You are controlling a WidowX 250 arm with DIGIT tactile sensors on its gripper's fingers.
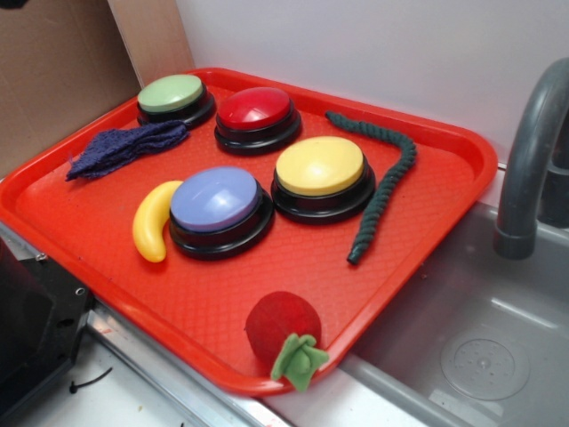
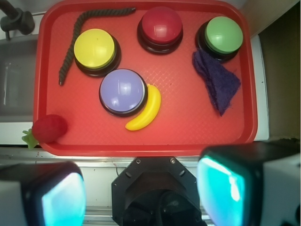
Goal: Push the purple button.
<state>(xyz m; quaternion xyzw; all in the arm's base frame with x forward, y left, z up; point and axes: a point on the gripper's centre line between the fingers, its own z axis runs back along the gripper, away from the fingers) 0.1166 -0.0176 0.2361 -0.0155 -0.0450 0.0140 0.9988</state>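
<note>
I see a red tray (image 1: 427, 191) with lots of things on it, sitting next to a grey sink (image 1: 498, 356) with a grey tap (image 1: 529, 169).

The purple button (image 1: 216, 200) is big and round with a black bottom. In the side view it sits near the middle of the tray, a bit to the near left. A yellow toy banana (image 1: 153, 222) curls right against its left side. They look like they are touching. A yellow button (image 1: 320, 167) of the same size is just to the right and a little farther back. Behind those are a red button (image 1: 256, 108) and a smaller green button (image 1: 171, 93) at the far left. A dark purple cloth (image 1: 124, 147) lies just in front of the green button. A dark green rope (image 1: 382, 182) bends along the right side of the yellow button. A red toy strawberry (image 1: 284, 329) with a green leaf sits on the near edge of the tray.

From my wrist camera I look down on the tray from above. The claw (image 2: 141, 193) is at the bottom of that picture, off the tray on the near side. Its two fingers (image 2: 225, 188) are wide apart and nothing is between them. The purple button (image 2: 123, 90) is ahead of the claw, well apart from it. Nothing is touching its top.
</note>
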